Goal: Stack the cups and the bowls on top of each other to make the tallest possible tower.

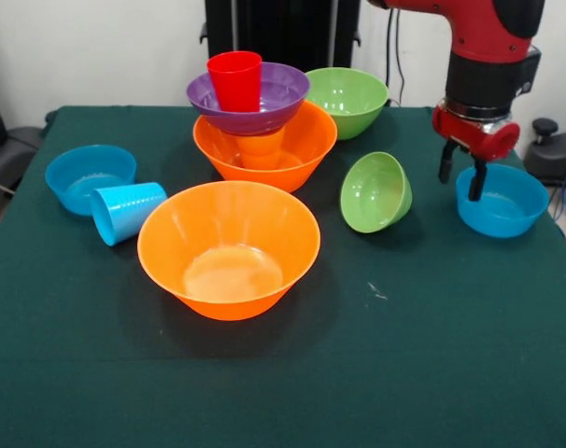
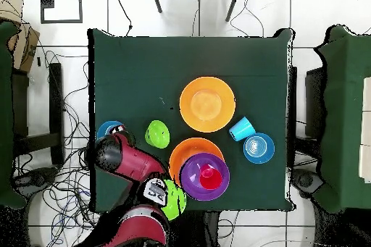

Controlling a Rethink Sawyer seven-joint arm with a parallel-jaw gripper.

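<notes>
The tower stands at the back: a large orange bowl [image 1: 297, 154] [image 2: 185, 156] holds an upright orange cup [image 1: 261, 149], which carries the purple bowl [image 1: 278, 98] [image 2: 192, 179] with the red cup [image 1: 234, 81] [image 2: 211, 178] in it. My gripper [image 1: 460, 168] hangs open at the left rim of a small blue bowl [image 1: 502, 205] [image 2: 107, 127], holding nothing. Whether it touches the rim is unclear. The overhead view hides the gripper under the arm. A second large orange bowl [image 1: 229, 247] [image 2: 207, 103] sits in front.
A small green bowl [image 1: 376, 191] [image 2: 156, 134] lies tipped on its side between the gripper and the tower. The large green bowl [image 1: 346, 98] [image 2: 174, 201] stands behind it. At the left, a light blue cup [image 1: 126, 211] [image 2: 241, 127] lies beside another small blue bowl [image 1: 89, 177] [image 2: 259, 148].
</notes>
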